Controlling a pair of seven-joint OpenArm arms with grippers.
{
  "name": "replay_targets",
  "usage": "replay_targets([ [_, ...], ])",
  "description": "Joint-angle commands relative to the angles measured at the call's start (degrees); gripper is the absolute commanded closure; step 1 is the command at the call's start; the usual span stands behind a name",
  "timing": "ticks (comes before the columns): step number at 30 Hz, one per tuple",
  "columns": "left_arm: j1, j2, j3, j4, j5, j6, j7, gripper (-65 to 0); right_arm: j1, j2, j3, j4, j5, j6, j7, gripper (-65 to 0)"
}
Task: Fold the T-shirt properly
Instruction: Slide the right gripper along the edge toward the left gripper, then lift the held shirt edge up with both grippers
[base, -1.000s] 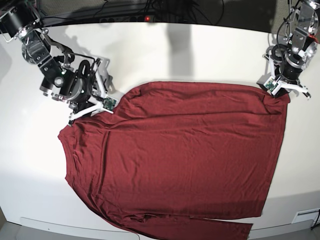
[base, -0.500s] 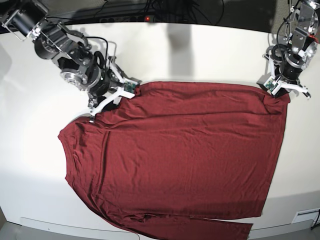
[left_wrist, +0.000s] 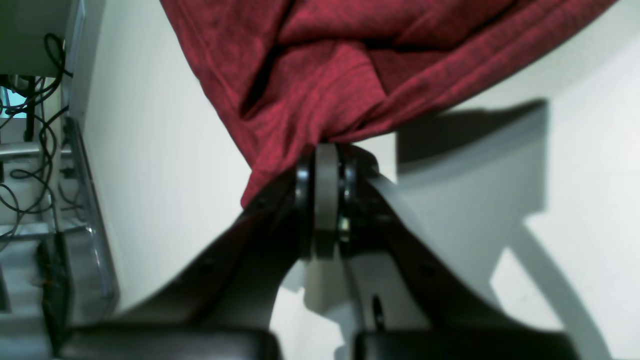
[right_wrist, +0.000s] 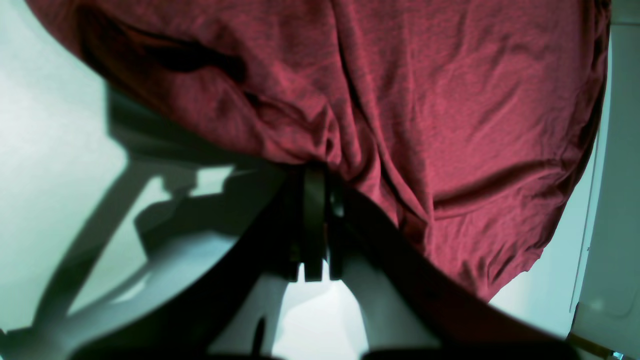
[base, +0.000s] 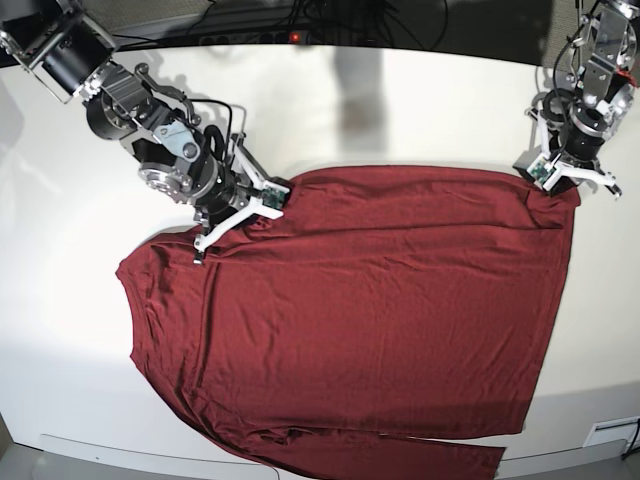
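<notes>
The maroon T-shirt (base: 380, 300) lies spread flat on the white table (base: 400, 100). One long sleeve (base: 400, 458) runs along the front edge. My left gripper (base: 558, 188), on the base view's right, is shut on the shirt's far right corner. In the left wrist view the gripper (left_wrist: 327, 150) pinches bunched fabric (left_wrist: 325, 75). My right gripper (base: 243, 212), on the base view's left, is at the shirt's far left edge. In the right wrist view it (right_wrist: 315, 172) is shut on gathered cloth (right_wrist: 400, 100).
A power strip with a red light (base: 296, 38) and cables lie behind the table's back edge. The table's front edge (base: 120, 445) runs close under the shirt's hem. A white fitting (base: 610, 432) sits at the front right corner.
My right arm has swung to the right along the shirt's far edge, from the shoulder area toward the collar side. The left arm and its corner have not moved.
</notes>
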Motion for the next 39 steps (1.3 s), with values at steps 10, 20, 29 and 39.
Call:
replay_targets([
  [10,0.6,-4.1,-0.2,5.9,-20.3,3.4,3.4,0.0,1.0,3.3,4.1,5.3,7.1,-8.5,-1.5,0.0],
  [20,-1.1,-0.9,-5.6,13.7,-25.3,6.7,5.3,0.0,2.3,3.5,15.6,6.8,19.9,-3.6,-2.5,0.0],
  [29,-7.2,0.3,-5.6,13.6,-25.1,8.6,5.6,0.0,2.8,3.1,15.7,5.7,19.6,-3.7,-2.4,0.0],
  [39,-12.8,0.3,-5.6,9.6,-25.1,10.3,5.5,0.0,11.6,-4.1,15.7,-6.5,19.6,-3.6,-2.3,0.0],
])
